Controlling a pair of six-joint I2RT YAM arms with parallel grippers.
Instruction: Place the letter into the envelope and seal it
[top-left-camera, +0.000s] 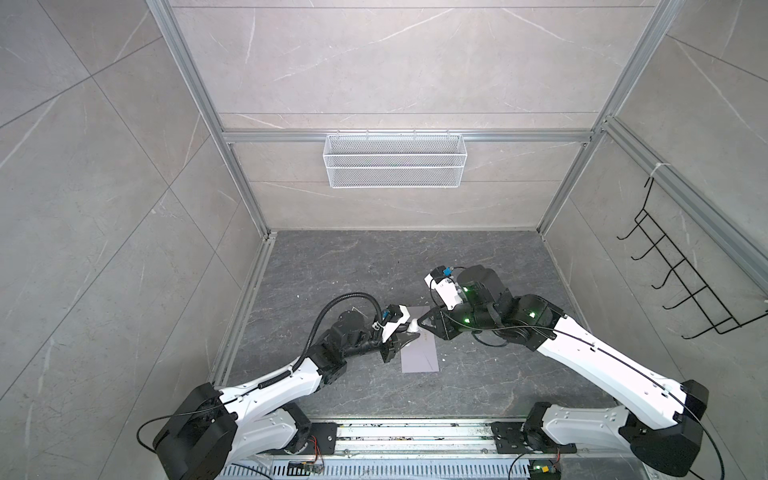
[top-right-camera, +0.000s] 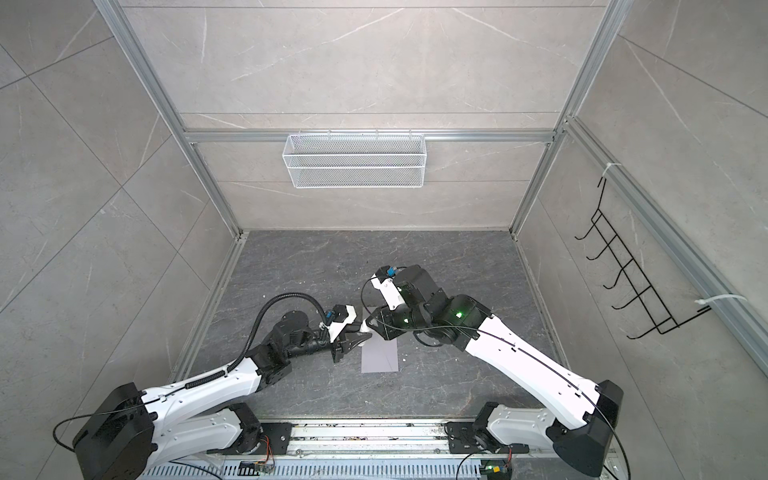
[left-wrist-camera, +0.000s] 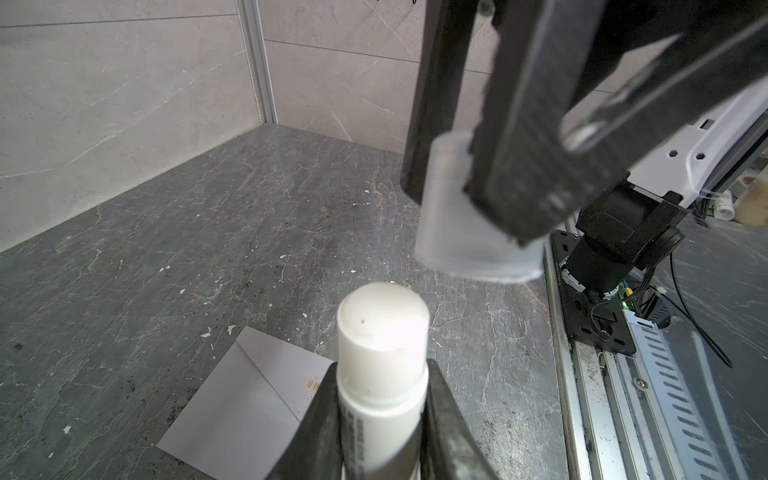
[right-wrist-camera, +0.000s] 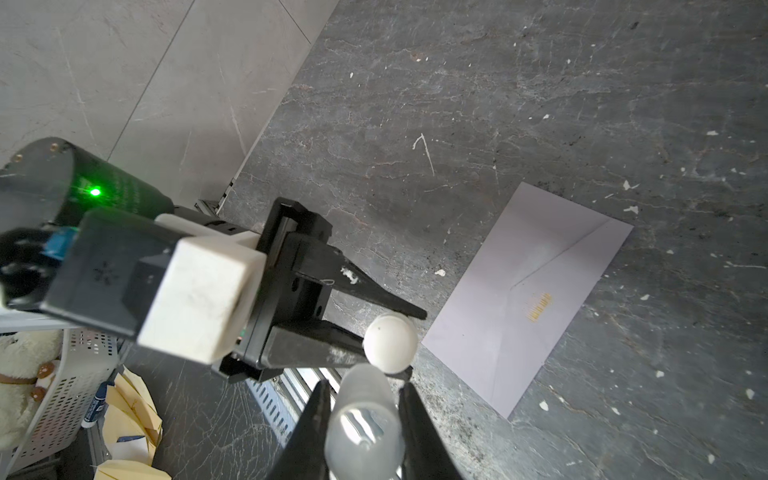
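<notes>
Clamping glue stick (left-wrist-camera: 382, 328), left pincer (left-wrist-camera: 382, 374) faces right pincer (right-wrist-camera: 365, 386) clamping cap (right-wrist-camera: 365, 424) above envelope (right-wrist-camera: 519, 299) edge

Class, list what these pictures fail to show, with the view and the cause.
- Letter: in no view; inside the envelope or not, untellable.
- Envelope's far part: both top views, under the left gripper and right gripper.
- Glue stick label: left wrist view, covered by fingers, cut by the edge.
</notes>
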